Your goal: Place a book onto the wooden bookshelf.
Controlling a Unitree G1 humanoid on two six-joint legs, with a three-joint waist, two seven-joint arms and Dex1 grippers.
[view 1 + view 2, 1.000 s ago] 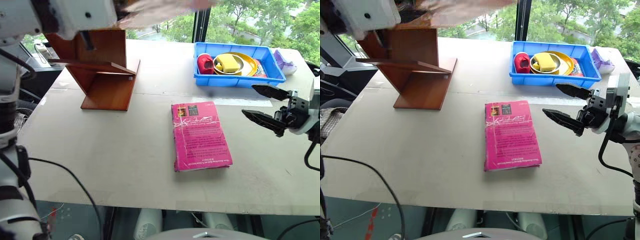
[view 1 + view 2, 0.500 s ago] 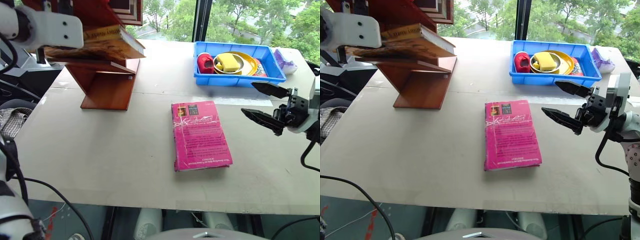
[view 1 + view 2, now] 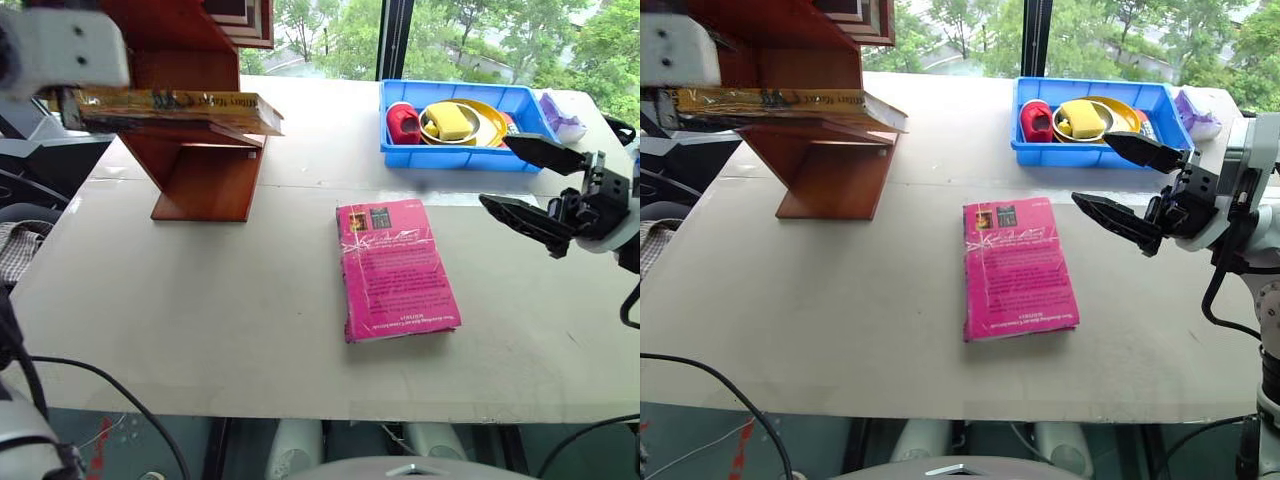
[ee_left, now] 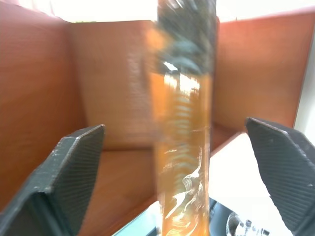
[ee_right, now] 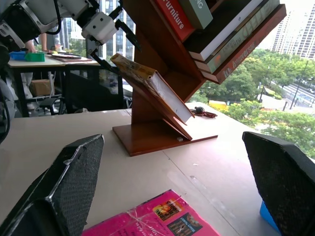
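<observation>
The yellow-orange book (image 3: pixel 170 100) lies on a slanted shelf of the reddish-brown wooden bookshelf (image 3: pixel 205 180) at the table's far left, its far end sticking out past the shelf edge. My left gripper (image 4: pixel 174 125) is open at the book's near end. The book's spine (image 4: pixel 182 147) runs between the fingers, with a gap on each side. The right wrist view shows the same book (image 5: pixel 152 88) resting on the shelf. My right gripper (image 3: pixel 495 170) hovers open and empty over the table's right side, beyond the pink book (image 3: pixel 395 268).
A blue tray (image 3: pixel 460 155) at the back right holds a red cup, a yellow bowl and a yellow block. A purple item (image 3: pixel 560 110) lies beside it. Other books (image 5: pixel 221 29) fill the bookshelf's upper shelf. A window runs behind the table.
My left gripper has opened and let go of the book, which has settled flatter on the shelf. The left arm has drawn back to the left. My right gripper has risen slightly.
</observation>
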